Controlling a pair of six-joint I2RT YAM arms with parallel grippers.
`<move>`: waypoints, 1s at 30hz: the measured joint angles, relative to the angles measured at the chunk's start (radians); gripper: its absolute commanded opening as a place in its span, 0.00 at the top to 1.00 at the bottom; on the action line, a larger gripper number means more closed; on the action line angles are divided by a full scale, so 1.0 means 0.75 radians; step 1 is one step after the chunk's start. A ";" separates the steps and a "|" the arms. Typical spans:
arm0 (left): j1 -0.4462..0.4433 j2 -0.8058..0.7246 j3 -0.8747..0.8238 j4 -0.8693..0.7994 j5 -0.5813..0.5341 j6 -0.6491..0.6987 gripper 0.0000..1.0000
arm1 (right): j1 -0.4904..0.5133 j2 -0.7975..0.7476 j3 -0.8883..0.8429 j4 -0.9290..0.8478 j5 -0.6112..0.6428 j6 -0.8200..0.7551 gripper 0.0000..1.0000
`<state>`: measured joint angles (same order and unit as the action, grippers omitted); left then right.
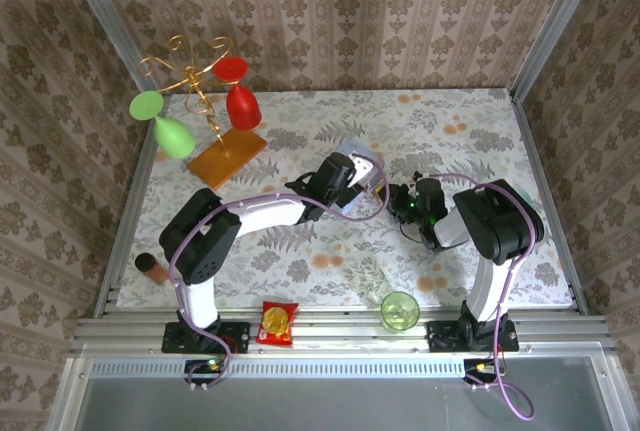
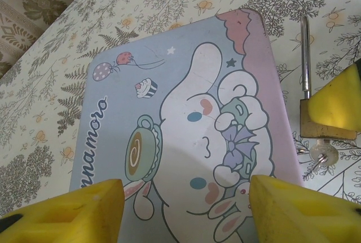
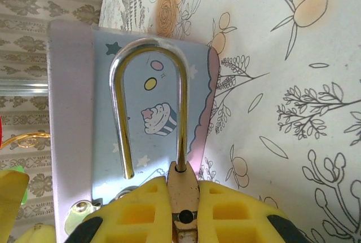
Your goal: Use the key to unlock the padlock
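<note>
Yellow-padded right gripper [image 3: 183, 212] clamps the small brass padlock [image 3: 183, 186] beside the pale blue cartoon tin [image 2: 169, 113]; left gripper [image 2: 186, 209] gapes wide and should stay clear, the shackle being already open.

Brass-gold padlock [image 3: 184, 191] with silvery shackle [image 3: 119, 113], pale blue cartoon-printed tin [image 2: 169, 85], yellow fingers [image 3: 135, 216], floral tablecloth [image 1: 470, 121].

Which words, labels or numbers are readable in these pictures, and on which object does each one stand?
"nnamoro": on the lid of the pale blue tin, along its left side; the first letters are hidden by the left gripper.
On the snack packet the print is too small to read.
On the padlock no marking can be read.
</note>
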<state>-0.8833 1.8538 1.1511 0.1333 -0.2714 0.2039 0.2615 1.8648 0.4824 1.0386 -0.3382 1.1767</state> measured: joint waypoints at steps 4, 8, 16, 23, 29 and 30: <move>0.027 -0.014 -0.010 -0.013 0.042 -0.002 0.39 | -0.023 -0.050 0.050 -0.228 -0.110 -0.096 1.00; 0.079 -0.044 -0.036 -0.030 0.084 -0.007 0.39 | -0.079 -0.165 0.201 -0.711 -0.226 -0.326 1.00; 0.125 -0.072 -0.064 -0.044 0.108 -0.012 0.40 | -0.187 -0.199 0.318 -1.291 -0.426 -0.662 1.00; 0.162 -0.081 -0.080 -0.034 0.129 -0.017 0.40 | -0.216 -0.178 0.401 -1.595 -0.478 -0.845 1.00; 0.229 -0.093 -0.091 -0.039 0.139 -0.018 0.39 | -0.240 -0.170 0.503 -1.872 -0.416 -0.985 0.92; 0.242 -0.094 -0.091 -0.039 0.146 -0.018 0.38 | -0.243 -0.167 0.518 -1.905 -0.402 -0.999 0.88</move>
<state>-0.7021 1.7836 1.0828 0.1043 -0.1616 0.1902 0.0795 1.7397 0.8711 -0.3901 -0.6395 0.4271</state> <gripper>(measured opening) 0.610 0.122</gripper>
